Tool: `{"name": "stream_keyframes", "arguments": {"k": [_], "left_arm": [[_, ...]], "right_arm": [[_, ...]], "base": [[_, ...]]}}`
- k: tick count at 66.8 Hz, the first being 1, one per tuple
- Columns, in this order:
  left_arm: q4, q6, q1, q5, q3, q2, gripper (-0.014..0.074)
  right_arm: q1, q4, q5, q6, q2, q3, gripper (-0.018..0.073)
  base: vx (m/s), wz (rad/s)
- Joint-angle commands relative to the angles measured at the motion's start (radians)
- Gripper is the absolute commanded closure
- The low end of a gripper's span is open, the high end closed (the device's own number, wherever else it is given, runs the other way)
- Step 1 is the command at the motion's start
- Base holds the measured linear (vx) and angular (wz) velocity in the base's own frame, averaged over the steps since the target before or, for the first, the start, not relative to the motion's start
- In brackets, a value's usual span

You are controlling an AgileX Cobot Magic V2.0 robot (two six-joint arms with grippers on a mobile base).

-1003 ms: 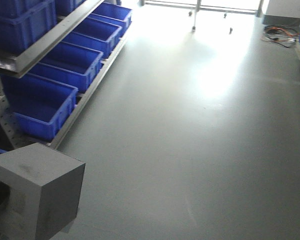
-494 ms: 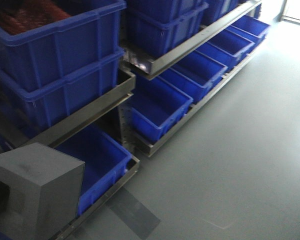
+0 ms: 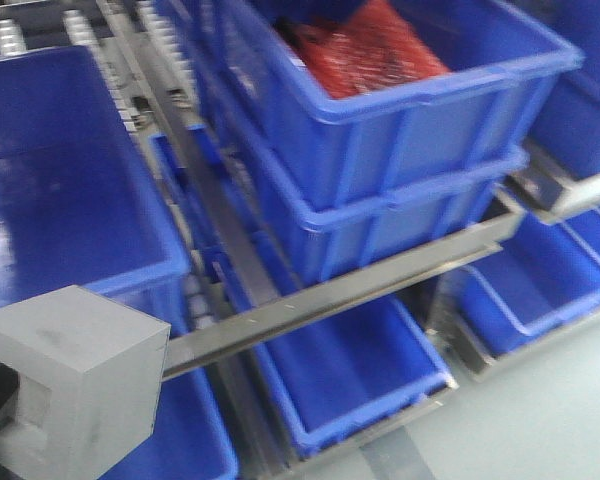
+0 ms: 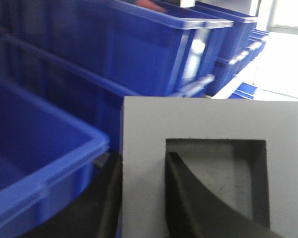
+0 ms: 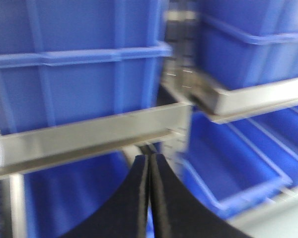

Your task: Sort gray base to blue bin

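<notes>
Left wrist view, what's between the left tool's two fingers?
One wall of the gray base: the left tool clamps it, one finger in the recess. Left wrist view.

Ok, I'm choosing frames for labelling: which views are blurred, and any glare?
Front-facing: stacked bins motion-smeared, gray base fairly crisp. Left wrist: base sharp, blue bin beside it soft, glare top right. Right wrist: blurred throughout, right fingers included.
</notes>
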Motion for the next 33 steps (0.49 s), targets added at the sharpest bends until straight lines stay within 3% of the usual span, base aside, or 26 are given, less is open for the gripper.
{"name": "stream_keyframes", "arguments": {"k": [1,33], "left_arm": [[-0.001,-0.008,-0.006,-0.097,-0.035,0.002,0.0603],[-0.001,-0.008,-0.006,-0.097,-0.035,0.002,0.0603]], "right_arm": [[-0.005,-0.008,-0.072,-0.007,-0.008,0.006,0.0564],[-0.005,-0.008,-0.073,-0.007,-0.008,0.006,0.0564]], "base": [[0.19,0.77],[0.17,0.72]]}}
